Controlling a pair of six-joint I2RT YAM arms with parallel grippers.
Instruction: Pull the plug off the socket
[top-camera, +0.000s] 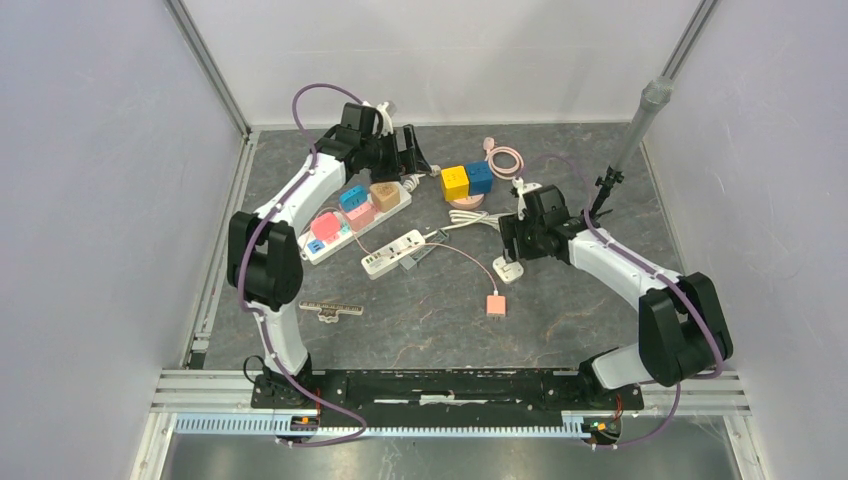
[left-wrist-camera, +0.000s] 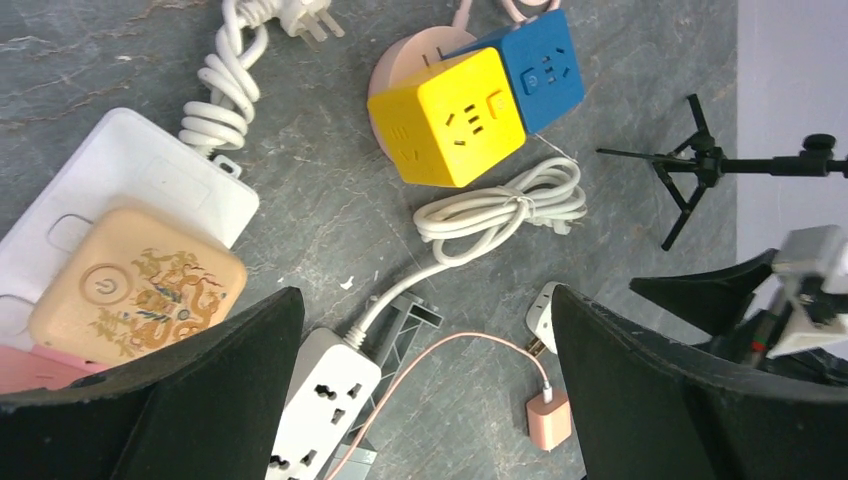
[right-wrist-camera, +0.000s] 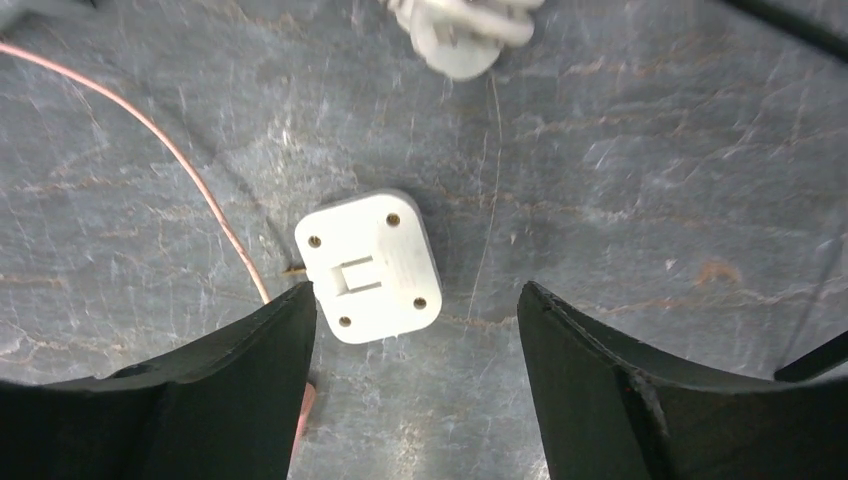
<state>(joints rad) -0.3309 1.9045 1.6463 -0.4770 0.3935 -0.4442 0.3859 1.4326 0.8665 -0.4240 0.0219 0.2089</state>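
The right pincer (top-camera: 512, 248) hangs low over the dark marbled counter (top-camera: 570, 330), its 2 fingers spread and pinching nothing. Directly under it lies the white plug (right-wrist-camera: 367, 265), flat on the counter and free of any socket. Its upward face shows 4 small brass screws and a rectangular recess. In the right wrist view it sits closer to the left-hand finger than the other, and I can't tell whether it touches that finger.

Taking the short white power strip (top-camera: 393, 252) in the middle as my marker, the plug is off to its right, apart from it. A thin pink cable (top-camera: 470, 262) runs across the counter between them. It ends in a small pink adapter (top-camera: 495, 305) to the near right of the strip.

Beyond the strip on the right stand a yellow cube socket (top-camera: 455, 182) and a blue cube socket (top-camera: 479, 177), touching each other. A bundled white cord (left-wrist-camera: 510, 205) lies between them and the strip.

To the strip's far left lies a long white power strip (top-camera: 345, 232) carrying several coloured adapters. The left pincer (top-camera: 413, 155) hovers above its far end by the tan adapter (left-wrist-camera: 135, 290), spread wide with nothing between its fingers.
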